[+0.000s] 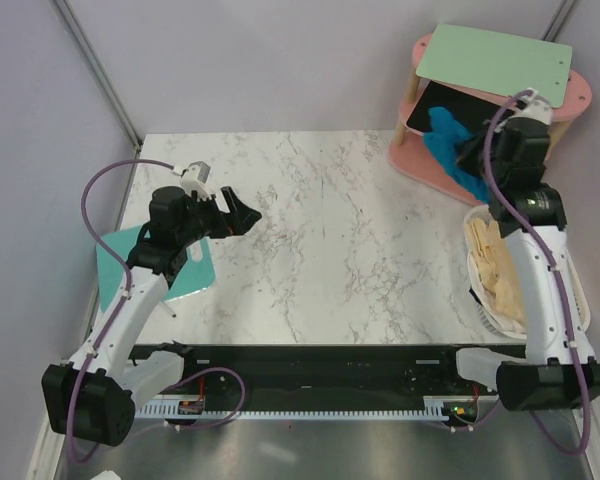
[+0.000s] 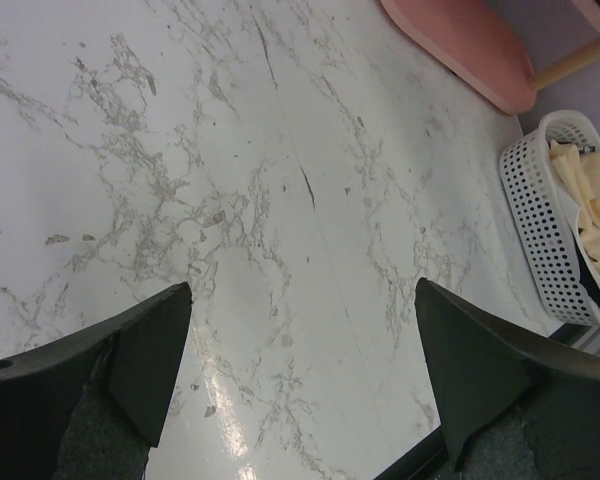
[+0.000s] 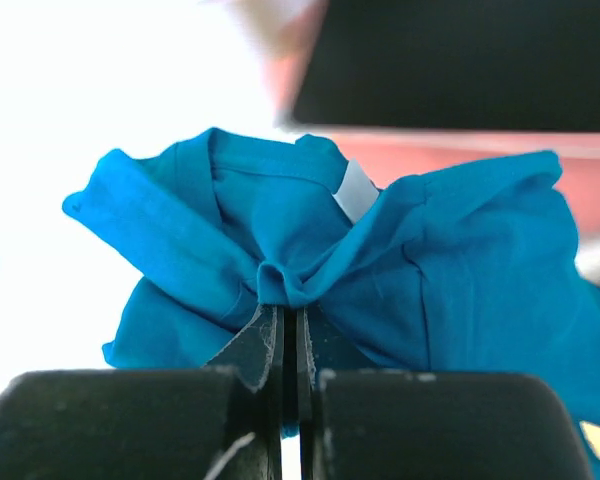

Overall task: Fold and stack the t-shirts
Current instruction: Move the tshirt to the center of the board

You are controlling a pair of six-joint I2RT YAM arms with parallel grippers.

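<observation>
The deep teal-blue t-shirt (image 1: 452,142) hangs bunched from my right gripper in front of the pink stand (image 1: 428,170) at the back right. My right gripper (image 1: 472,152) is shut on a pinch of its cloth; in the right wrist view the shirt (image 3: 420,270) gathers at the closed tips (image 3: 292,310). Pale cream-yellow t-shirts (image 1: 495,265) lie crumpled in the white mesh basket (image 1: 477,300) by the right arm, also in the left wrist view (image 2: 590,210). My left gripper (image 1: 242,216) is open and empty above the marble table, its fingers (image 2: 140,350) wide apart.
A mint-green board (image 1: 495,58) lies on top of the pink stand. A teal flat sheet (image 1: 120,262) lies at the table's left edge under the left arm. The basket (image 2: 545,215) stands at the table's right edge. The marble table (image 1: 330,240) spans the middle.
</observation>
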